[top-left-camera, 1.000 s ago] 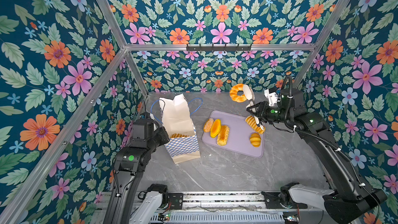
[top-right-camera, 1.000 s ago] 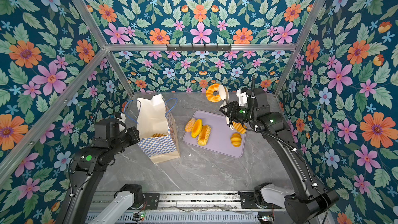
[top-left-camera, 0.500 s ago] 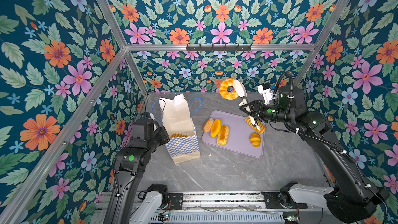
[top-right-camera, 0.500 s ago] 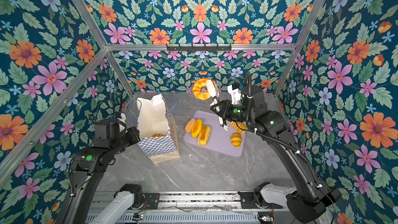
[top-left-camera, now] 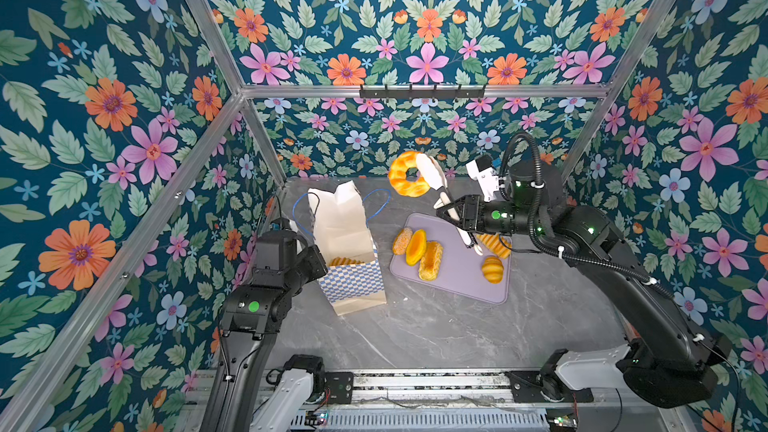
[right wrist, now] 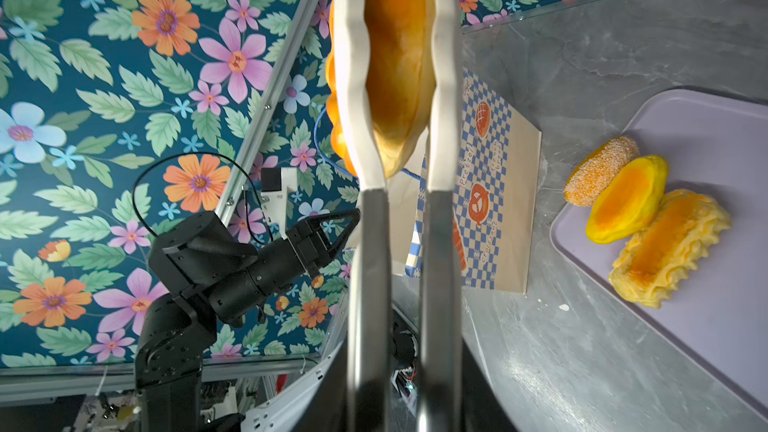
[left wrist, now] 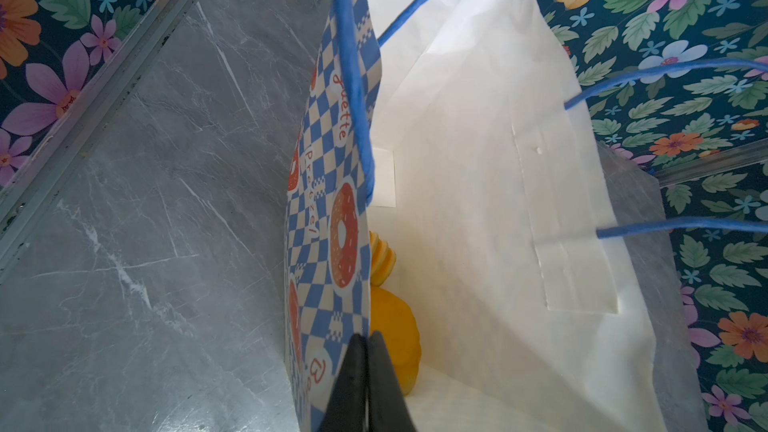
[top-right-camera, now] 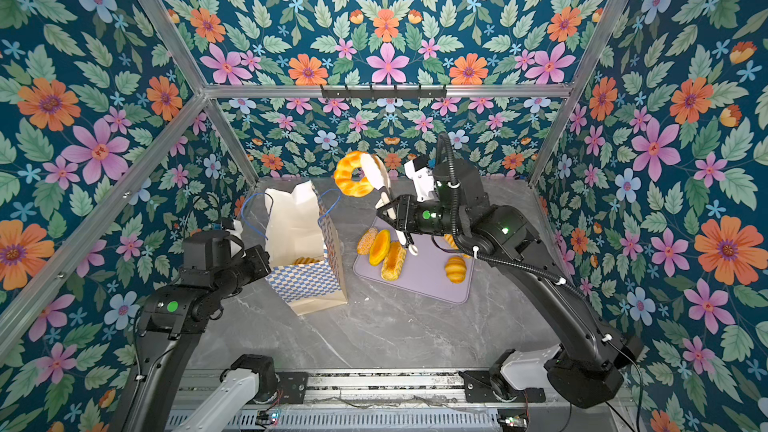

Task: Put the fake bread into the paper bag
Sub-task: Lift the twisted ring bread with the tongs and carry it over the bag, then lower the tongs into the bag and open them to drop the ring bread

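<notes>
Right gripper (top-left-camera: 456,214) closed on tongs (top-left-camera: 432,176). The tongs clamp the bagel ring (top-left-camera: 399,172), raised near the paper bag (top-left-camera: 343,222) top. Left gripper (left wrist: 368,351) pinched shut on the bag's rim. The ring looks light, squashy and glossy, so probably slippery; best squeezed across one side. Other breads (top-left-camera: 428,259) lie on the tray (top-left-camera: 457,288).

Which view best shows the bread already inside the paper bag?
The left wrist view: it looks into the paper bag and shows two pieces, a ridged loaf and a smooth orange bun. Both top views catch only the ridged loaf over the bag's near wall. The right wrist view shows just the bag's printed outside.
</notes>
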`<act>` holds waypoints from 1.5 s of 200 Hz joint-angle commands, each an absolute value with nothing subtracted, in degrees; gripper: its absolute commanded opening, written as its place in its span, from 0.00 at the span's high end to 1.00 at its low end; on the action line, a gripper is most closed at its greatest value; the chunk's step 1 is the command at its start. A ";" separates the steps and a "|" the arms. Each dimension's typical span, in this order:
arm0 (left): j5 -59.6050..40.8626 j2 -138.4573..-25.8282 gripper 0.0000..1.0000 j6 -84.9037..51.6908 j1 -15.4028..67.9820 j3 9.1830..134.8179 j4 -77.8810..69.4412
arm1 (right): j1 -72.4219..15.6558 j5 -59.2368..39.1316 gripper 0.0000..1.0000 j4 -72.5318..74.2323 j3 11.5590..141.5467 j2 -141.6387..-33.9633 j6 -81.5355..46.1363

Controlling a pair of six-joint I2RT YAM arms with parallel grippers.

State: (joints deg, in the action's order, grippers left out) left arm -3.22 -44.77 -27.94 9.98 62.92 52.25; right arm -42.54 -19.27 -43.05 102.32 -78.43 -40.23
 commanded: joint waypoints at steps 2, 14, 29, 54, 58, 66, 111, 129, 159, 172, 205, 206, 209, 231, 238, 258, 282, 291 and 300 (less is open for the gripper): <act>-3.29 -44.58 0.92 -27.77 9.97 62.84 51.59 | -45.51 -15.54 0.69 -44.38 105.74 -81.10 -37.18; -3.10 -44.49 0.92 -27.75 9.99 62.82 51.68 | -47.30 -14.17 0.69 -45.72 108.00 -82.85 -36.06; -3.08 -44.40 0.92 -27.77 9.93 62.92 51.79 | -49.58 -12.33 0.69 -48.17 111.58 -85.35 -34.55; -3.08 -44.34 0.92 -27.86 9.97 62.85 51.81 | -53.20 -8.75 0.69 -52.70 117.97 -89.92 -32.04; -3.08 -44.38 0.92 -27.84 9.96 62.84 51.85 | -53.76 -8.21 0.69 -53.50 119.03 -90.71 -31.69; -3.00 -44.38 0.92 -27.85 10.02 62.84 51.78 | -54.79 -7.01 0.69 -55.05 121.29 -92.29 -30.96; -2.90 -44.32 0.92 -27.85 9.96 62.91 51.81 | -58.61 -2.93 0.70 -62.48 132.95 -101.57 -28.54; -2.81 -44.30 0.92 -27.86 9.98 62.81 51.89 | -59.45 -2.14 0.70 -64.33 136.33 -104.09 -28.02; -2.81 -44.30 0.92 -27.86 10.00 62.84 51.85 | -60.77 -1.07 0.70 -66.84 140.97 -108.02 -27.28; -2.81 -44.25 0.92 -27.84 9.95 62.91 51.86 | -61.12 -0.51 0.70 -67.90 142.51 -109.49 -27.18; -2.72 -44.21 0.92 -27.86 10.01 62.86 51.90 | -61.79 1.36 0.70 -70.24 144.88 -112.50 -26.73; -2.72 -44.21 0.92 -27.82 10.02 62.85 51.92 | -61.83 1.38 0.70 -70.32 144.95 -112.63 -26.72; -2.72 -44.21 0.92 -27.86 9.90 62.88 51.94 | -61.87 1.50 0.70 -70.42 144.93 -112.77 -26.68; -2.64 -44.21 0.92 -27.83 9.96 62.83 51.94 | -62.14 2.11 0.69 -71.02 144.99 -114.09 -26.37; -2.64 -44.21 0.92 -27.86 9.97 62.84 51.94 | -62.22 2.20 0.69 -71.14 145.04 -114.42 -26.32; -2.69 -44.21 0.92 -27.84 9.97 62.84 51.94 | -62.57 2.28 0.69 -71.53 145.20 -115.52 -26.19; -2.64 -44.30 0.92 -27.81 9.94 62.76 51.94 | -63.02 3.06 0.68 -72.39 145.84 -116.79 -25.82; -2.64 -44.30 0.92 -27.86 9.98 62.84 51.94 | -63.18 3.33 0.68 -72.75 146.09 -117.19 -25.74; -2.68 -44.32 0.92 -27.85 9.97 62.84 51.94 | -63.28 3.68 0.68 -73.12 146.29 -117.58 -25.53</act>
State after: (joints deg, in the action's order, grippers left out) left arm -3.01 -44.31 -28.08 9.98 62.87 52.27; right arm -62.96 1.83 -72.60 145.47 -116.95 -26.63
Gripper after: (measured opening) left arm 0.079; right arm 0.324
